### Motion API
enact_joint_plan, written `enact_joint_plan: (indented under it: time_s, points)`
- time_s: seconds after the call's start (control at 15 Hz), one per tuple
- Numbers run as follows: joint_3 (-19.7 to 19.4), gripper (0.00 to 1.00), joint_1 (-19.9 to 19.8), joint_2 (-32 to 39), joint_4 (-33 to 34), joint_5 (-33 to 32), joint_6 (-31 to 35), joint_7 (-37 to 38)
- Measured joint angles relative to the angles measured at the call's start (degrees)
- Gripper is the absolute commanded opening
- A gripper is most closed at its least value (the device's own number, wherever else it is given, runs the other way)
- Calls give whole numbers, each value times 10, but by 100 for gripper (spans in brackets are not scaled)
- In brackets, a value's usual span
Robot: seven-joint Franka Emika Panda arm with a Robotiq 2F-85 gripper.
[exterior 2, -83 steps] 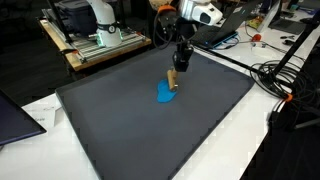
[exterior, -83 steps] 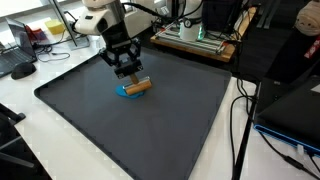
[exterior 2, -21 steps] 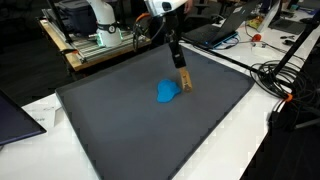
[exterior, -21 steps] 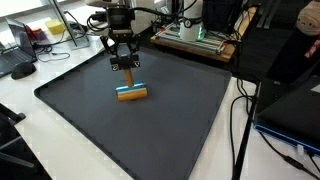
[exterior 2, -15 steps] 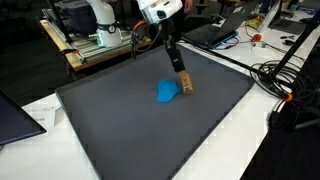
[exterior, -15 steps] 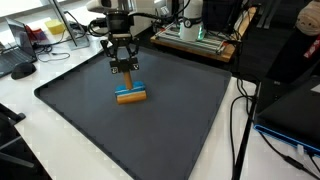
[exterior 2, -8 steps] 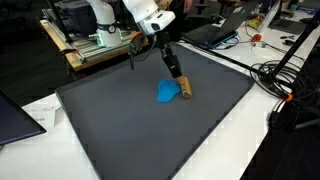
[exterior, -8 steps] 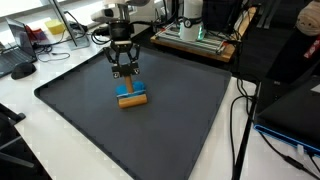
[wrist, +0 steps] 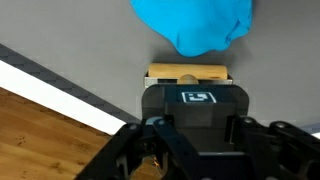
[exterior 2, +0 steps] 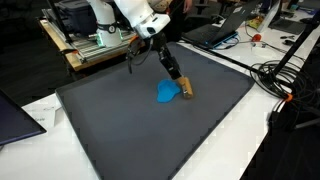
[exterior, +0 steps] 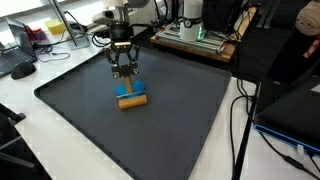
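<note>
A small wooden roller (exterior: 132, 101) lies against a blue lump (exterior: 127, 90) near the middle of the dark mat (exterior: 180, 130). My gripper (exterior: 125, 76) leans down onto them from behind, shut on the wooden roller. In an exterior view the gripper (exterior 2: 179, 78) slants down to the right, with the roller (exterior 2: 186, 88) at its tip and the blue lump (exterior 2: 166, 93) just to the left. In the wrist view the roller (wrist: 189, 73) shows right past the black gripper body, and the blue lump (wrist: 195, 25) is beyond it. The fingertips are hidden there.
The mat (exterior 2: 130, 140) has a raised rim and sits on a white table. Cables (exterior: 240, 120) trail along one side. A metal frame with electronics (exterior: 195, 35) and laptops stand at the back, and a keyboard (exterior: 18, 68) sits off the mat's corner.
The arm has tipped over further and the wrist has swung sideways. The roller has slid slightly, still beside the blue lump. The jaws have stayed shut.
</note>
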Motion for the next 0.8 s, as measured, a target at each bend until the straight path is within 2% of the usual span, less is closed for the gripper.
enact_joint_plan:
  time_s: [0.33, 0.8]
  points:
    - [1, 23, -14, 7, 3, 59, -19, -70]
    - [1, 23, -55, 23, 9, 146, -84, -198]
